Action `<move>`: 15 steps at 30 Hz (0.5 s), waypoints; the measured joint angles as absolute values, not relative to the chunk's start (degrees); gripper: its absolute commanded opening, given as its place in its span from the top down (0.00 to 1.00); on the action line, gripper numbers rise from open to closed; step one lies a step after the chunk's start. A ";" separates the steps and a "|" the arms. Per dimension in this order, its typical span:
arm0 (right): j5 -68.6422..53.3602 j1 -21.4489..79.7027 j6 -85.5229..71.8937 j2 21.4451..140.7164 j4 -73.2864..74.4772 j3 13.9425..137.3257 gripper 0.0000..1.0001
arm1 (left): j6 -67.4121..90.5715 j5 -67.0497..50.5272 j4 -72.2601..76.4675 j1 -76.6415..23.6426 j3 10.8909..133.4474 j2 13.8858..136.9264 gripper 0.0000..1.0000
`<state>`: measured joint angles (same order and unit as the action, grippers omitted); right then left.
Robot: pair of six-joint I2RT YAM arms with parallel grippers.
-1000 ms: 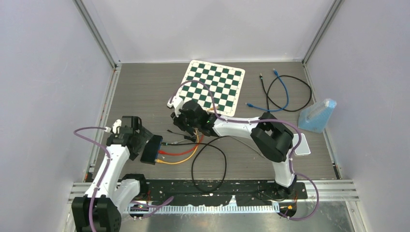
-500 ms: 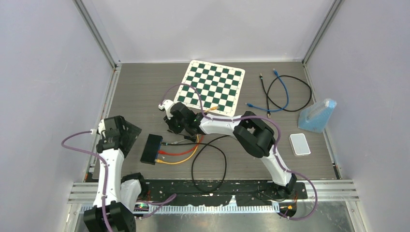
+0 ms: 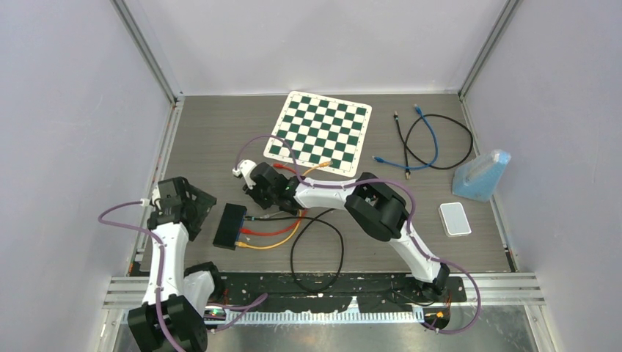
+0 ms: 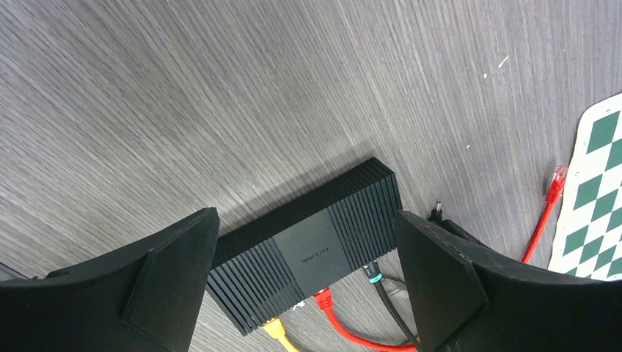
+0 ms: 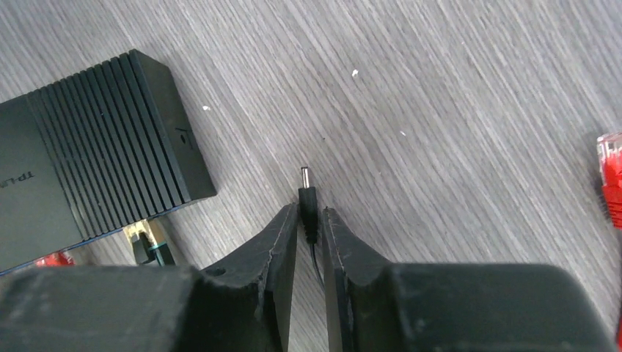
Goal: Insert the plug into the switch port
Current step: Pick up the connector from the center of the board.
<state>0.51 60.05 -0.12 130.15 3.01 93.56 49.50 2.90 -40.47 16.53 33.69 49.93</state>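
Arms trade places at the switch (image 3: 230, 226), the black box lying at about 8 o'clock on the desk (image 3: 220, 132) in the overhead view. Over the past second the left end effector (image 3: 192, 209) has drawn back from the switch's 9 o'clock side. Its jaws now stand wide and empty, the box visible between its fingers (image 4: 176, 271) in the wrist view but apart from both.

In the same second the right end effector (image 5: 309, 217) has swung in from the near edge of the chessboard (image 3: 320, 132). Its jaws are narrow, around the plug's black collar but not yet closed on it. The metal tip points to 12 o'clock in the right wrist view and is near the switch, not touching it.

With the left arm away the switch looks unbraced, so a push from the plug could slide it rather than seat. The switch's end face sits at 10 o'clock of the tip and shows a small opening that may be the port. It is too small to be sure.

A red lead (image 4: 345, 326), a yellow lead (image 4: 273, 330) and a black lead (image 4: 375, 277) already crowd the long face, leaving little room there. Bare desk lies open at 12 and 2 o'clock of the plug. A loose red connector (image 5: 607, 172) lies at the 3 o'clock edge of the wrist view.
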 measured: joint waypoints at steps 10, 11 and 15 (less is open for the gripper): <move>3.27 60.64 3.14 130.87 3.03 94.52 0.95 | 49.74 0.01 -38.39 16.62 33.15 51.16 0.09; 3.36 60.64 3.25 130.87 2.87 94.48 0.95 | 49.08 -1.30 -37.36 16.62 32.86 51.16 0.09; 2.92 60.49 3.51 128.81 -1.72 89.76 0.95 | 46.24 -8.25 -31.77 16.62 29.91 50.26 0.11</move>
